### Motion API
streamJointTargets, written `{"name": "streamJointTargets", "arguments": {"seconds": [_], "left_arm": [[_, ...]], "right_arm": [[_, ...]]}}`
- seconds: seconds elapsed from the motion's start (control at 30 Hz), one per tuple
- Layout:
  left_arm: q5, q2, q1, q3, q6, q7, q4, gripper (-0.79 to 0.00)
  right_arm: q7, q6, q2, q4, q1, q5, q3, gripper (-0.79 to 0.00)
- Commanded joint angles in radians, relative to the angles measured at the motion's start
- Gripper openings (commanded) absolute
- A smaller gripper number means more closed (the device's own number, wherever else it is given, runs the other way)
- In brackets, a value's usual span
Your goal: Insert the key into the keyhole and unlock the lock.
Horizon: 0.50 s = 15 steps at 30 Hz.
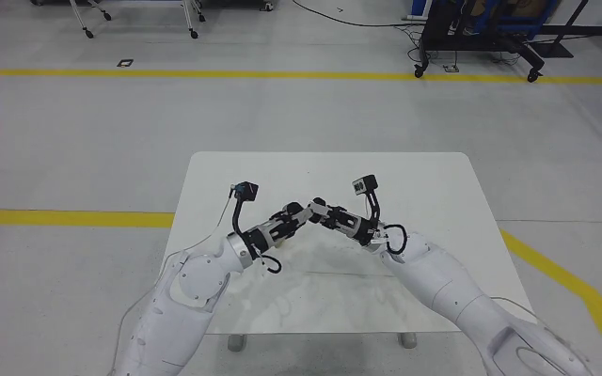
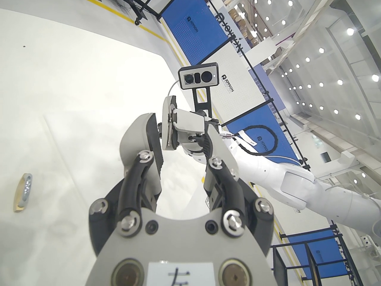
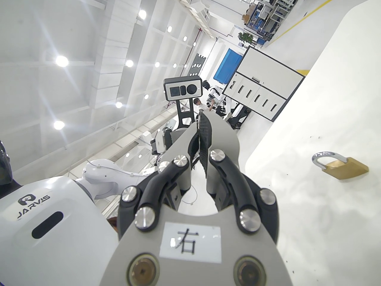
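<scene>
A brass padlock (image 3: 340,166) with a silver shackle lies flat on the white table (image 3: 321,215); it also appears edge-on as the padlock (image 2: 23,192) in the left wrist view. Both arms meet tip to tip above the table's middle. My left gripper (image 2: 181,123) is open, its fingers standing on either side of the tip of my right gripper (image 2: 174,126). My right gripper (image 3: 204,119) is shut, pads pressed together. No key can be made out between them. From above, the left gripper (image 1: 293,212) and right gripper (image 1: 318,207) touch or nearly touch.
The white table (image 1: 423,188) has bare surface all around the arms. A yellow floor line (image 1: 282,73) and wheeled racks (image 1: 480,38) lie beyond the table's far edge.
</scene>
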State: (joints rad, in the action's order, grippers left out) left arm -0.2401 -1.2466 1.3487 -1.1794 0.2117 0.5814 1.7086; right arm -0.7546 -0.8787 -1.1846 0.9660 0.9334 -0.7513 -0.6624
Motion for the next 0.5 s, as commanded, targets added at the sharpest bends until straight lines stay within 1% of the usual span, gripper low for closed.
{"name": "streamJointTargets", "arguments": {"seconds": [0.0,0.4,0.43,0.47], "left_arm": [[0.000,0.001,0.000,0.002,-0.001,-0.001,0.001,-0.785],[0.005,0.004,-0.003,0.007,-0.002,-0.011,0.003,-0.785],[0.007,0.004,-0.003,0.006,0.001,-0.014,0.004,-0.785],[0.007,0.004,-0.003,0.006,0.003,-0.015,0.004,-0.785]], "right_arm": [[-0.008,0.002,-0.002,-0.001,0.001,0.001,-0.007,-0.785],[-0.050,0.005,-0.011,0.008,0.021,0.011,-0.052,-0.785],[-0.054,0.005,-0.012,0.008,0.023,0.010,-0.056,-0.179],[-0.054,0.005,-0.012,0.008,0.023,0.010,-0.056,0.000]]}}
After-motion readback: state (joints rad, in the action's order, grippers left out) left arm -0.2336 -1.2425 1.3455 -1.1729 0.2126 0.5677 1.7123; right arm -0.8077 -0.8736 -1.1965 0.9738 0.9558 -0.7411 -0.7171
